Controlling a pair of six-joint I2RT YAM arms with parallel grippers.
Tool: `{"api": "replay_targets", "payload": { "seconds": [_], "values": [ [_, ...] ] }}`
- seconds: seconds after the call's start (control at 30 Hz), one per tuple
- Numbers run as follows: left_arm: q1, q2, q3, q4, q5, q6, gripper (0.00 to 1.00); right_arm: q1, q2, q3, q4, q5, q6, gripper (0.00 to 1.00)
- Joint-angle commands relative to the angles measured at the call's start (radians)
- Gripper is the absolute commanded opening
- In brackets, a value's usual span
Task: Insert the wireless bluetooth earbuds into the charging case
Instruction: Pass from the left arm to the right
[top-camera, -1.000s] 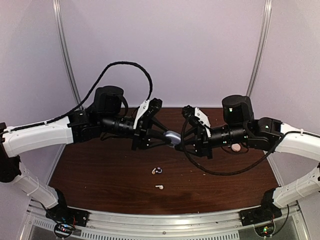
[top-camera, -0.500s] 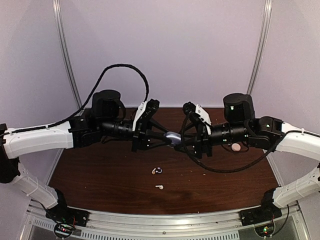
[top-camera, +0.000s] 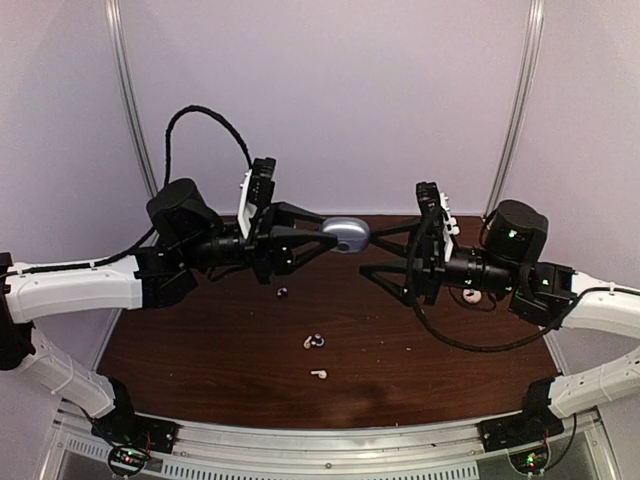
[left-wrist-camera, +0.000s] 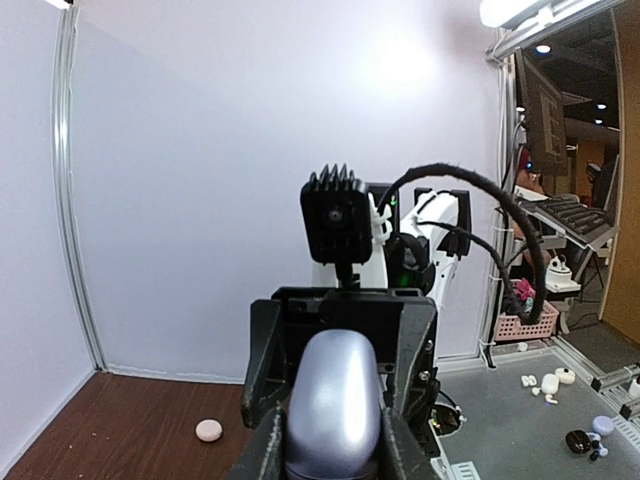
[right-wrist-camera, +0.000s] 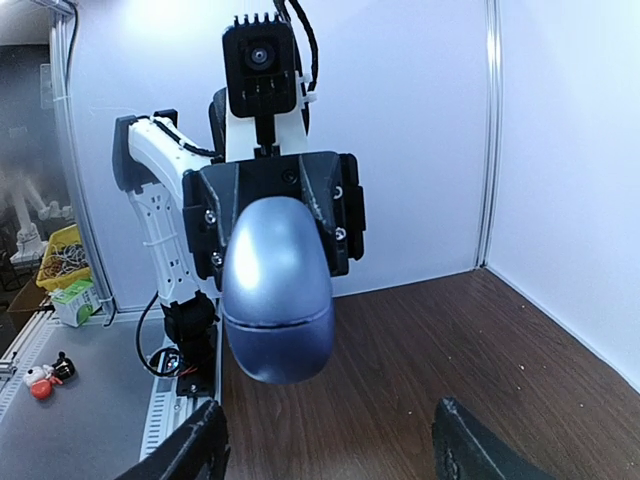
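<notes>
My left gripper (top-camera: 335, 238) is shut on the lilac-blue charging case (top-camera: 346, 234), holding it in the air above the back of the table. The case (right-wrist-camera: 278, 290) shows a seam round its middle and looks closed; it sits between my left fingers (left-wrist-camera: 262, 452). My right gripper (top-camera: 368, 254) faces the case from the right, open and apart from it, with its fingers (right-wrist-camera: 197, 452) wide. On the brown table (top-camera: 200, 350) lie a dark earbud (top-camera: 282, 292), a white-and-dark pair of earbuds (top-camera: 315, 341) and a white stemmed earbud (top-camera: 318, 374).
A small cream round case (top-camera: 470, 296) lies on the table, partly hidden behind my right arm; it shows as a cream round case (left-wrist-camera: 208, 430) in the left wrist view. White walls close the back and sides. The arm bases sit on the near rail (top-camera: 330, 440).
My right gripper has opened and drawn back to the right. My left gripper has lifted the case higher and toward the back. A dark earbud now shows on the table below the left gripper.
</notes>
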Motion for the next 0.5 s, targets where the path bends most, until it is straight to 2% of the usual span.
{"api": "replay_targets", "payload": {
  "seconds": [0.0, 0.47],
  "values": [
    [-0.004, 0.01, 0.016, 0.148, 0.004, -0.06, 0.07, -0.002, 0.029, 0.018, 0.156, -0.042, 0.036, 0.7],
    [-0.025, 0.039, 0.007, 0.187, -0.017, -0.074, 0.06, 0.007, 0.08, 0.052, 0.211, -0.076, 0.033, 0.58]
  ]
}}
